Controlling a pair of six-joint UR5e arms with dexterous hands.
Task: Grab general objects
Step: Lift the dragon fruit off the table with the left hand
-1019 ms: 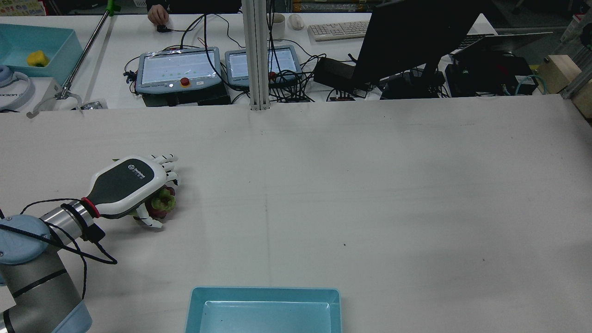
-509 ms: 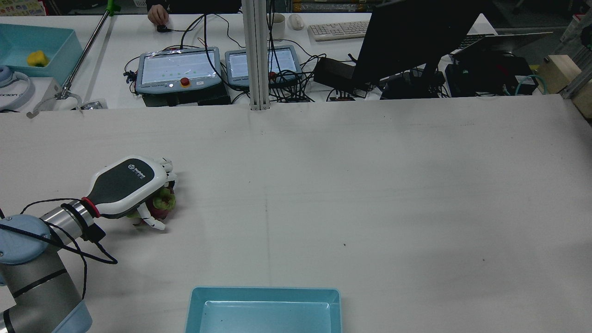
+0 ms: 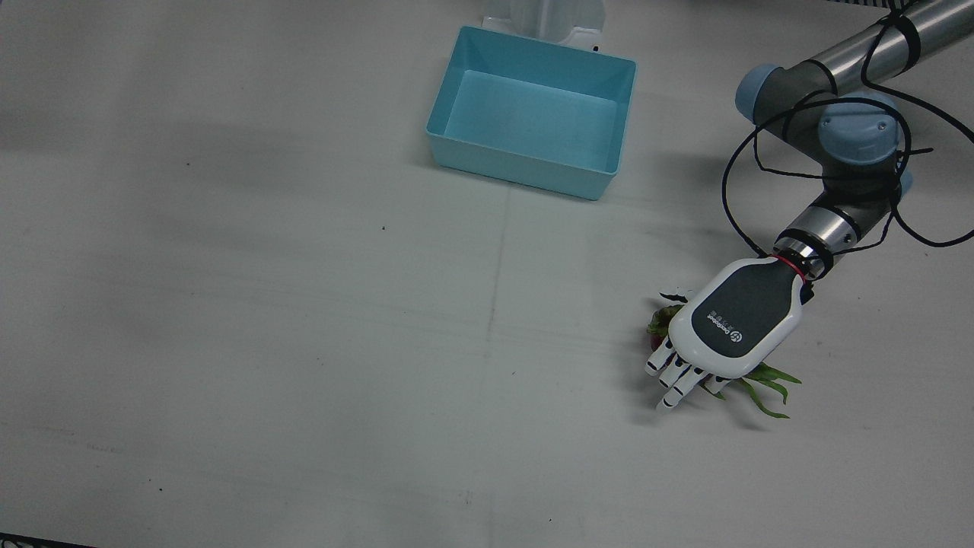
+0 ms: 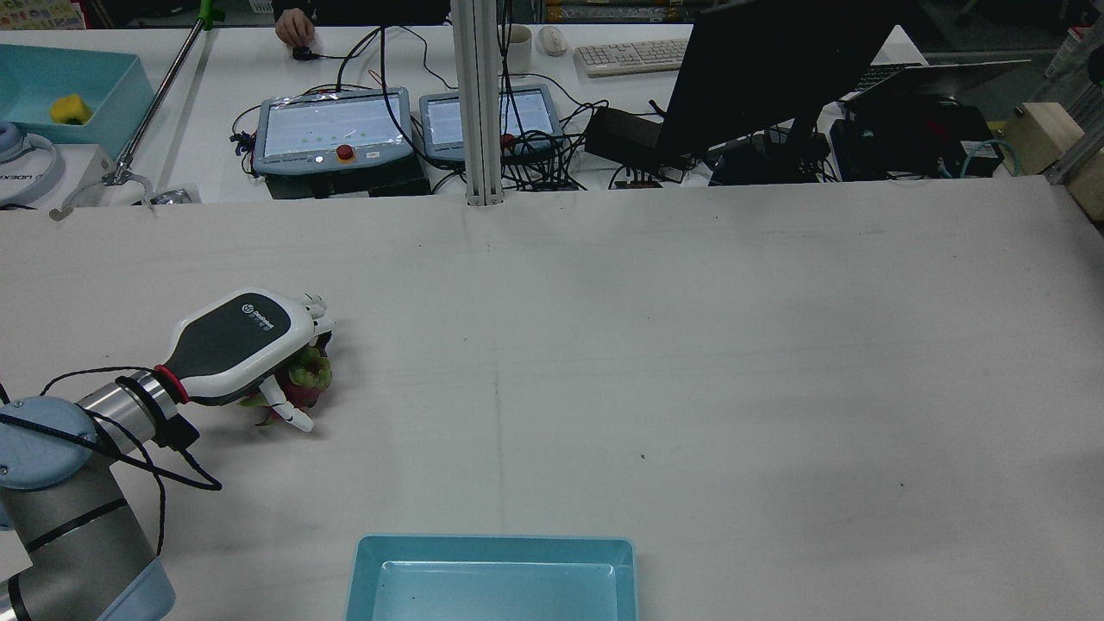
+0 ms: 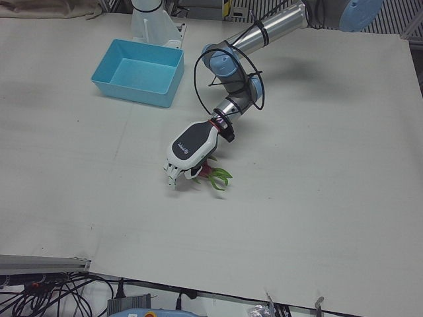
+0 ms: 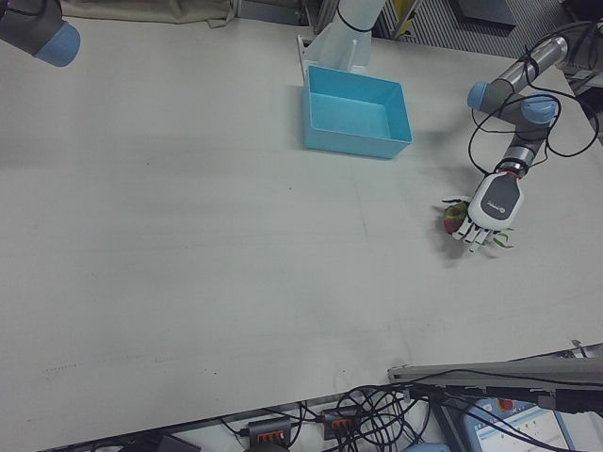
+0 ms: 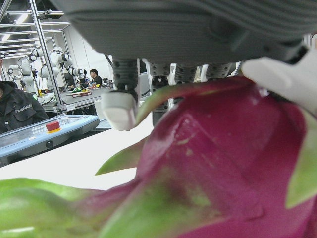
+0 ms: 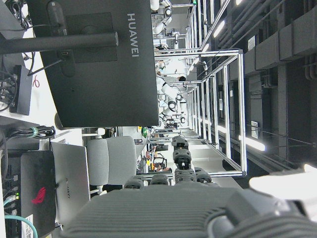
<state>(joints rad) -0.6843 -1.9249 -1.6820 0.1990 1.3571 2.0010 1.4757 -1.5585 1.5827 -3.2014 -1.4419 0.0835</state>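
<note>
The white table (image 3: 304, 342) is carrying everything in the scene, and the robot's left arm (image 3: 829, 129) is reaching across its left half with a black cable looping around it. Nearer the pedestals, the light-blue bin (image 3: 533, 122) is sitting upright on the table with nothing lying inside it; the rear view is showing the same bin (image 4: 496, 573) at the table's near edge, its floor bare. Well apart from the bin, the left hand (image 3: 734, 320) is lying palm down over a dragon fruit (image 3: 663, 320), its fingers (image 3: 673, 373) curling around the magenta body and grasping it while the fruit is sitting at table level. Green leafy scales (image 3: 765, 388) are sticking out from under the hand, and in the left hand view the dragon fruit (image 7: 223, 163) is filling most of the picture with a fingertip (image 7: 119, 109) resting just beside its skin. The right hand (image 8: 198, 208) is appearing only in its own view, where it is open and empty.
</note>
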